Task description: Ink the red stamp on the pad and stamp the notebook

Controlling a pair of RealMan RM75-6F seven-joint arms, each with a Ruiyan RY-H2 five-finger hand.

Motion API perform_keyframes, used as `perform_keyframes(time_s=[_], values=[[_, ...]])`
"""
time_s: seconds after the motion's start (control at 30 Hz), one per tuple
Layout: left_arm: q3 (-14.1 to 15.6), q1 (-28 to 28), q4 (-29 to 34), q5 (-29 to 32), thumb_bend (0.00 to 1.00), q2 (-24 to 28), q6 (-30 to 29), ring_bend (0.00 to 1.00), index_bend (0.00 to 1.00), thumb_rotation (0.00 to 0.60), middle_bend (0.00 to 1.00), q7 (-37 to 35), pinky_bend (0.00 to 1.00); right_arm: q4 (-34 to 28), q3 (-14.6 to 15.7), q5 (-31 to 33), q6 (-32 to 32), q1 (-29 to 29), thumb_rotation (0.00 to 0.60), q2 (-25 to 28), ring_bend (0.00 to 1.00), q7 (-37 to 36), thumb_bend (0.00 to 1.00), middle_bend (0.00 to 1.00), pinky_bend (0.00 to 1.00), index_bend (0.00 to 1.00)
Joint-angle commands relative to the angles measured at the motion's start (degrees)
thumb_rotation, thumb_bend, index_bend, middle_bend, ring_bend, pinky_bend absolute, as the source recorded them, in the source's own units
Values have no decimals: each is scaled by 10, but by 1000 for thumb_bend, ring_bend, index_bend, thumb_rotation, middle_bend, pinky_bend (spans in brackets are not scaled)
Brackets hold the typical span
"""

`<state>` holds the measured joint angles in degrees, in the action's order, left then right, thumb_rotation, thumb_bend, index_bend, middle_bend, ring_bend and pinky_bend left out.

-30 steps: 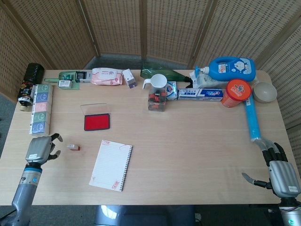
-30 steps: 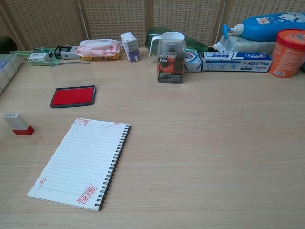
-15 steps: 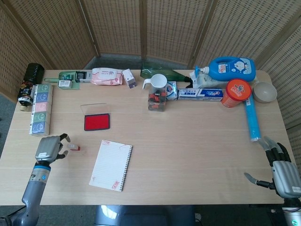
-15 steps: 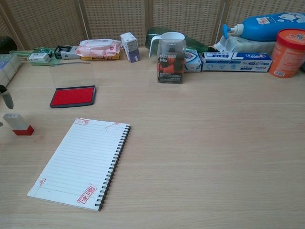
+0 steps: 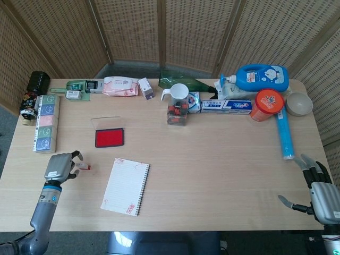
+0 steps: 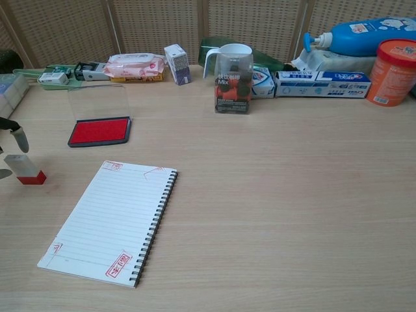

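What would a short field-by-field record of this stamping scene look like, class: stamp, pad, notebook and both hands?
stamp: red stamp lying on the table, left of the notebook
ink pad: ink pad open, lid up, red surface showing, beyond the notebook
notebook: notebook open to a lined page with red marks at its corners
left hand: left hand at the stamp, fingers around it, not clearly gripping
right hand: right hand open at the table's near right edge, holding nothing

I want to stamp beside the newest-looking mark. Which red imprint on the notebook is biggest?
The framed imprint in the notebook's near corner by the spiral binding; the others are smaller corner marks.
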<state>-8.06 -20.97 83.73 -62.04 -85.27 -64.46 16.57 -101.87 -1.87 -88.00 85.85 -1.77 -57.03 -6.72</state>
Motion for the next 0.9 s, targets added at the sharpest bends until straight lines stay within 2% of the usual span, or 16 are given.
perform_keyframes(time_s=[0.03, 0.9], values=[[-1, -2, -2, 1, 281, -4, -3, 1000, 445, 600, 1000, 4, 1000, 1, 0, 0, -2, -1, 432, 0, 0, -1, 0, 0, 0, 0], [-3, -14, -9, 22, 320, -27, -23, 1000, 528, 600, 1000, 53, 1000, 2, 1, 0, -3, 0, 433, 6, 0, -12, 0, 0, 0, 0]])
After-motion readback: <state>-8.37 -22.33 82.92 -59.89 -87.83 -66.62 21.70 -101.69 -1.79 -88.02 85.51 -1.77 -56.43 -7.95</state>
